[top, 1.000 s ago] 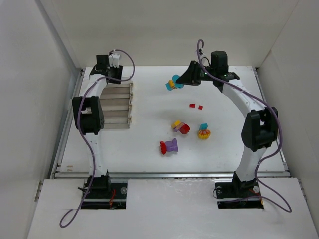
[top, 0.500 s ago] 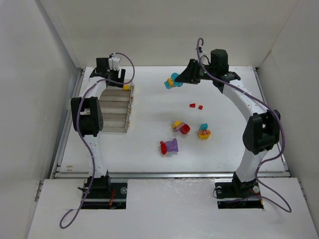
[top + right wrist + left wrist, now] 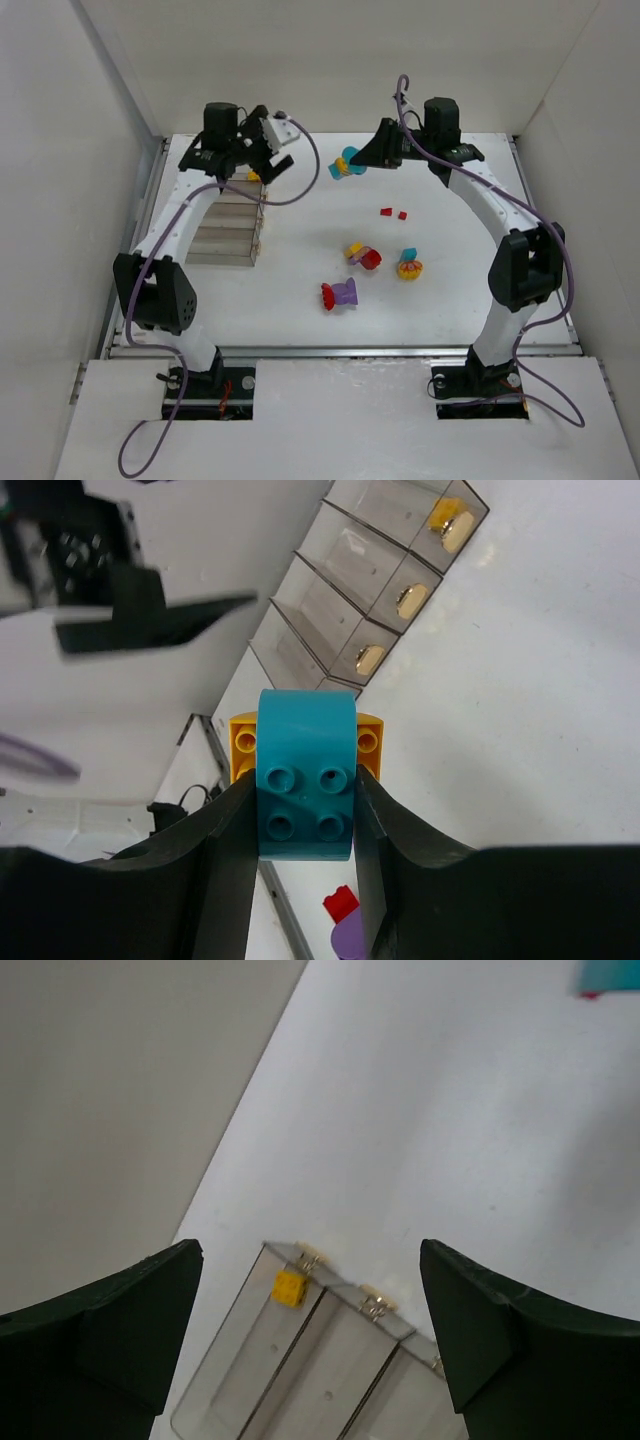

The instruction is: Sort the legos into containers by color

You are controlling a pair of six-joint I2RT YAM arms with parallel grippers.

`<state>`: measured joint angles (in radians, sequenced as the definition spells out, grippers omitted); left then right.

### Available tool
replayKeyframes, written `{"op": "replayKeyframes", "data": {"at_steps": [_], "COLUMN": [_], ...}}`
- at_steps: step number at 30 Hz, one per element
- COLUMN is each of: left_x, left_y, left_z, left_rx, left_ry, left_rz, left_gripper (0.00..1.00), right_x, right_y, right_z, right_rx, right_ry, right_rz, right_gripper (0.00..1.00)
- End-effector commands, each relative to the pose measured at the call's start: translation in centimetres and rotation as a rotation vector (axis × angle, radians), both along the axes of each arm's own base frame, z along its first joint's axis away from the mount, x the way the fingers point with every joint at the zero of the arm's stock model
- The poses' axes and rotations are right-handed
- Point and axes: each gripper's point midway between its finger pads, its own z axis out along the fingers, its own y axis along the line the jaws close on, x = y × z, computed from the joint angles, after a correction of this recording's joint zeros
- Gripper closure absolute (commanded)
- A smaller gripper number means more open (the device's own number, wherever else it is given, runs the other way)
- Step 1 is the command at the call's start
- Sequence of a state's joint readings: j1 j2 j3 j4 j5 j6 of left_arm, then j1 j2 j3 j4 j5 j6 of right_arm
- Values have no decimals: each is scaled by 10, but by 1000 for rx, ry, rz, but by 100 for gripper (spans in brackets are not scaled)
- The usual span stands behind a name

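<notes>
My left gripper [image 3: 310, 1252]: jaws spread wide, nothing between them, touching nothing. It hangs above the containers [image 3: 250, 1360], low centre in its wrist view. One yellow brick [image 3: 290, 1286] sits in the end bin.

My right gripper [image 3: 305, 778]: narrow, clamped on a cyan brick [image 3: 305, 735] joined to an orange brick [image 3: 243, 742], upper centre of the top view. Loose legos [image 3: 345, 292] lie mid-frame there.

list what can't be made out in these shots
- right wrist view: the orange brick is mostly hidden behind the cyan brick clamped in the right end effector.
- left wrist view: the containers run off the bottom edge; only one yellow brick shows inside.
- top view: the left arm covers part of the containers, and the two red pieces are too small to tell their shape.
</notes>
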<state>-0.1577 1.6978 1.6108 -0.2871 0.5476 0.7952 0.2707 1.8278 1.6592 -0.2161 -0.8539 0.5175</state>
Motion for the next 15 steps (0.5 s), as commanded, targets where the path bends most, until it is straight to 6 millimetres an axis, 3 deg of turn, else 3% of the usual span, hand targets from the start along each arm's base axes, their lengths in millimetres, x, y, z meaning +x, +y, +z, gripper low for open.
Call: {"op": "replayKeyframes", "data": {"at_steps": [1,2,7,11,14,15], "left_x": [-48,-58,-99,-98,-93,-88], "left_y": [-43,-50,-99,-123,-132,-127], "left_z": [8,13,27,23,20,13], "left_rx": [107,111,74,-11,-2,9], "left_ry": [-102,-120,-142,-91,-118,-112], "left_rz": [-313,-349,-469,-368,-311,-264], "left_gripper": [11,2,0,0,0,0], "right_x": [-16,-21,-23,-32,-35,-35], "right_y": [7,10,14,22,24,24], "right_z": [51,55,55,60,61,61], "right_rx": [53,56,60,68,64,67], "right_ry": [-133,-141,-133,-134,-137,-129], "right_rz": [51,60,67,87,80,79], "right_gripper": [100,100,100,100,100,100]}}
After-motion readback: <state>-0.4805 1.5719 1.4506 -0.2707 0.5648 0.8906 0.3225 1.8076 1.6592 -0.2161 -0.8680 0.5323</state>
